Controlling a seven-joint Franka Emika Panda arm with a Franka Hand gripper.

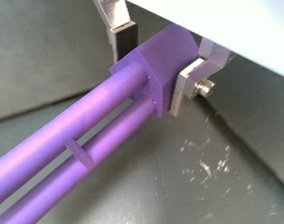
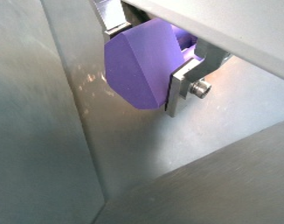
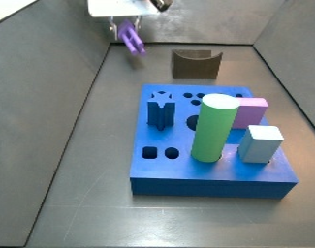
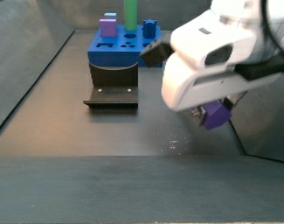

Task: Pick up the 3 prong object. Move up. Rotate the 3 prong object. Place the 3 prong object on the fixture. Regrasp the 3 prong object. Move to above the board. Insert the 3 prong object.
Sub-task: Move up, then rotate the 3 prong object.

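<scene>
From where I stand, much of the gripper (image 4: 217,112) is lost behind the arm's big white housing in a side view, and only a purple tip of the 3 prong object (image 4: 214,115) peeks out below it. In both wrist views the fingers (image 1: 186,80) are clamped on the piece's blocky head (image 2: 147,63), with its long prongs (image 1: 74,149) running out of frame in one. The piece hangs clear of the grey floor (image 3: 82,184), near the back wall. The fixture (image 3: 196,64) stands empty, well apart from it. The board (image 3: 186,165) carries a green cylinder (image 3: 213,128), a pink cube (image 3: 254,110), a pale block (image 3: 261,143) and a dark blue star peg (image 3: 160,111); several of its holes lie open. Grey walls close in the floor.
</scene>
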